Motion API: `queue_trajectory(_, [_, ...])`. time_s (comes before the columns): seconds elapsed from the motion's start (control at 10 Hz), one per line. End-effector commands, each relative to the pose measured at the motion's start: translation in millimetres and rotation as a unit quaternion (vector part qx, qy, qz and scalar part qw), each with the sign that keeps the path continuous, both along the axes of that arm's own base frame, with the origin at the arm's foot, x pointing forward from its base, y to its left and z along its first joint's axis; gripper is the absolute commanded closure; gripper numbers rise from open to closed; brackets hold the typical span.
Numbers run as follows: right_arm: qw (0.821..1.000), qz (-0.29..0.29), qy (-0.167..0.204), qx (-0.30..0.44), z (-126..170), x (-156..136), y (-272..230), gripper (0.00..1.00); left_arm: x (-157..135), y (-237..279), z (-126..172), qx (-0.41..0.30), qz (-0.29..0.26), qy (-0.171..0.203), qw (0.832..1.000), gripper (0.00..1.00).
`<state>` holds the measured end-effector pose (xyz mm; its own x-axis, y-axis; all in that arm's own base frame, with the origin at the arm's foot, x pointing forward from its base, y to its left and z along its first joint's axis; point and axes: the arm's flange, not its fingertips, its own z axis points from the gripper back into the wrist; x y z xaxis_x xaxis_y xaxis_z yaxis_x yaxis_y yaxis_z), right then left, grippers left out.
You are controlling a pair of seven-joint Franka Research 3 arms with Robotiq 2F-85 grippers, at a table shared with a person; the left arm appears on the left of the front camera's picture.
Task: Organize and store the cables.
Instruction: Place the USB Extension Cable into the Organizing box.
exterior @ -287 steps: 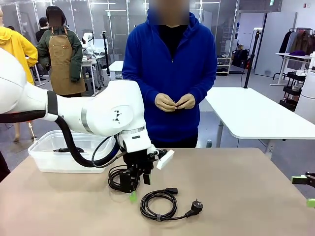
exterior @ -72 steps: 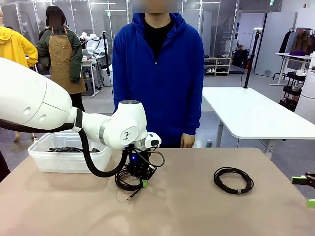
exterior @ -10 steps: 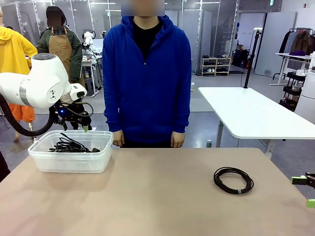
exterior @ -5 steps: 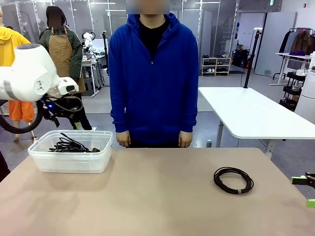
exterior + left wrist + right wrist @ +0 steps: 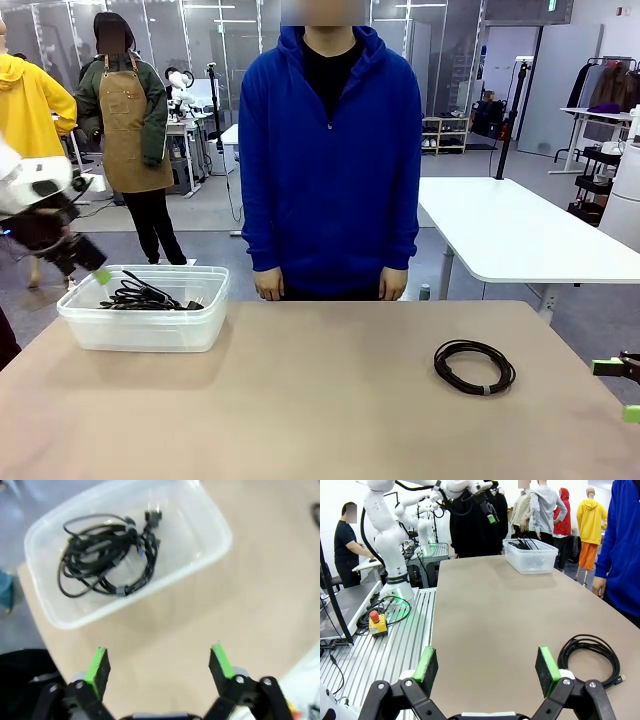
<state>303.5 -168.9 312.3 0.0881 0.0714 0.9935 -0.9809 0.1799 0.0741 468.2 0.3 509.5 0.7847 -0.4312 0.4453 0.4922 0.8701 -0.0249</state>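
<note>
Several coiled black cables (image 5: pixel 140 295) lie tangled in a clear plastic bin (image 5: pixel 200 325) at the table's left. In the left wrist view the same cables (image 5: pixel 102 555) rest inside the bin (image 5: pixel 210 535), beyond my open, empty left gripper (image 5: pixel 159 664). From the front, the left gripper (image 5: pixel 95 270) hovers just left of the bin's far corner. One more coiled cable (image 5: pixel 475 367) lies flat on the table at the right. It is just ahead and to the right of my open, empty right gripper (image 5: pixel 487 666), where the coil (image 5: pixel 590 652) rests. The right gripper's (image 5: pixel 620 390) green pads poke in at the right edge.
A person in a blue hoodie (image 5: pixel 330 150) stands at the far edge, hands hanging by the table rim. The tan tabletop (image 5: pixel 320 400) stretches bare between bin and coil. A white table (image 5: pixel 510 235) stands behind on the right. Other people stand at the back left.
My left arm has swung left and back from above the bin, with nothing in its gripper. The person has shifted slightly to the right. The coil on the right has not moved.
</note>
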Motion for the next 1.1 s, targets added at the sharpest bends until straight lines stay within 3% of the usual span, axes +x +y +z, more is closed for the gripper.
queue_trajectory(0.0, [1.000,-0.006,0.009,0.005,4,2,1,0.00,-33,35,-16,-0.005,-0.047,-0.012,0.999,0.00])
queue_trajectory(0.3, [1.000,-0.006,0.009,0.005,4,2,1,0.00,-69,82,-22,-0.042,-0.128,0.027,0.990,0.00])
queue_trajectory(0.5, [1.000,-0.006,0.009,0.005,4,2,1,0.00,-70,90,-19,-0.038,-0.156,0.032,0.987,0.00])
queue_trajectory(0.6, [1.000,-0.006,0.009,0.005,4,2,1,0.00,-60,92,-22,-0.050,-0.152,0.045,0.986,0.00])
queue_trajectory(0.7, [1.000,-0.006,0.009,0.005,4,2,1,0.00,-76,88,-29,-0.035,-0.136,0.025,0.990,0.00])
queue_trajectory(1.0, [1.000,-0.006,0.009,0.005,4,2,1,0.00,-74,90,-26,-0.036,-0.141,0.036,0.989,0.00])
